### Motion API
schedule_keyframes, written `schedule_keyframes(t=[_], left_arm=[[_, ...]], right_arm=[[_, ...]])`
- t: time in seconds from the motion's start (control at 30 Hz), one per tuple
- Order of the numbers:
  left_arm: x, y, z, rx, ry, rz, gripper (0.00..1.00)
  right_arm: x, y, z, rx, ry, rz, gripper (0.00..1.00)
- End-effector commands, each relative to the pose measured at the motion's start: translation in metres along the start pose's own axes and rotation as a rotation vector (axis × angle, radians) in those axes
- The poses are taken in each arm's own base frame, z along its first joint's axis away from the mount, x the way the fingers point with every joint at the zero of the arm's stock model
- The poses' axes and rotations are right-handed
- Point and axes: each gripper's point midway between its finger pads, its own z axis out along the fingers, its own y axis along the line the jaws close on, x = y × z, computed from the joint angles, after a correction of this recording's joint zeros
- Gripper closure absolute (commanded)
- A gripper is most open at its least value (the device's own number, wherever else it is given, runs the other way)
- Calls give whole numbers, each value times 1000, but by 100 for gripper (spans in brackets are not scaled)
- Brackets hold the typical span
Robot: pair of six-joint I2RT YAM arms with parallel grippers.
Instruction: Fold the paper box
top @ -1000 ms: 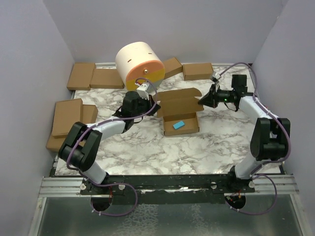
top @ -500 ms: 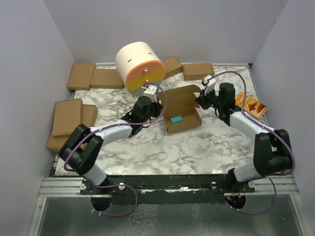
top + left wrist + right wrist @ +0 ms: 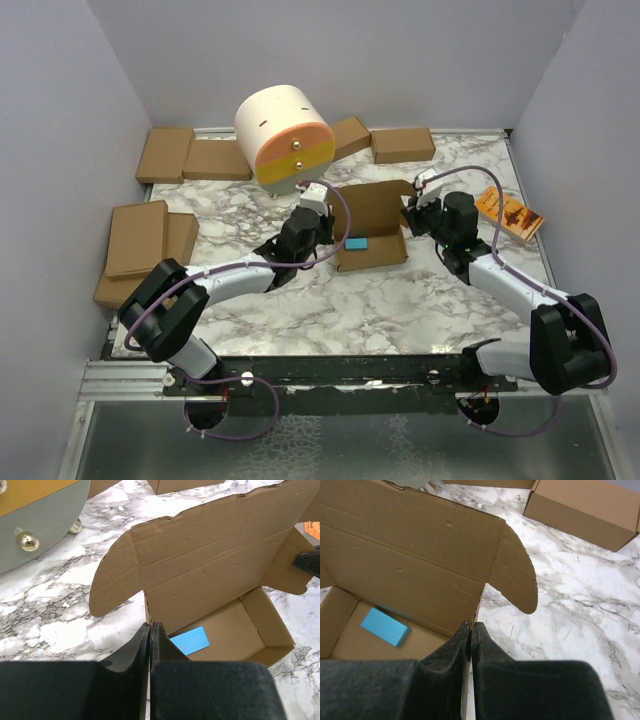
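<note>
Your left end effector pinched onto box left wall; right end effector pinched onto right wall; box open.

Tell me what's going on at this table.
Two robot arms are folding a cardboard box in the middle of the table. The left fingers are shut on its left wall, and the right fingers on its right wall. The lid stands upright with both side ears spread out, not yet folded down. A blue block lies on the box floor.
</note>
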Motion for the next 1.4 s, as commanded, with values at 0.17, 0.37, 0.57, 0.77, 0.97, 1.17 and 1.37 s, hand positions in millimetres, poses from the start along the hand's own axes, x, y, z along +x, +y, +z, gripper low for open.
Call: schedule_keyframes(t=[0.17,0.37,0.57,0.77,0.97,1.17,1.37], left_arm=[[-18,-32,-9,52,-116,-14,100],[-12,-30,-14,20,-134,-6,100],[-14,-31,-20,10,-161,9,100],[-29,-31,-17,1,-211,83,100],[-48,-23,0,-25,-277,188,100],[-51,-5,25,-35,-291,209,100],[-36,0,38,-16,-264,222,100]], right_arm=[[1,26,-8,-67,-30,64,96],[13,33,-10,-86,-6,107,96],[19,40,-16,-113,19,119,96],[-2,32,-7,-82,-64,74,97],[-36,18,13,-18,-209,26,98],[-43,10,34,35,-290,15,97],[-27,9,53,62,-274,68,96]])
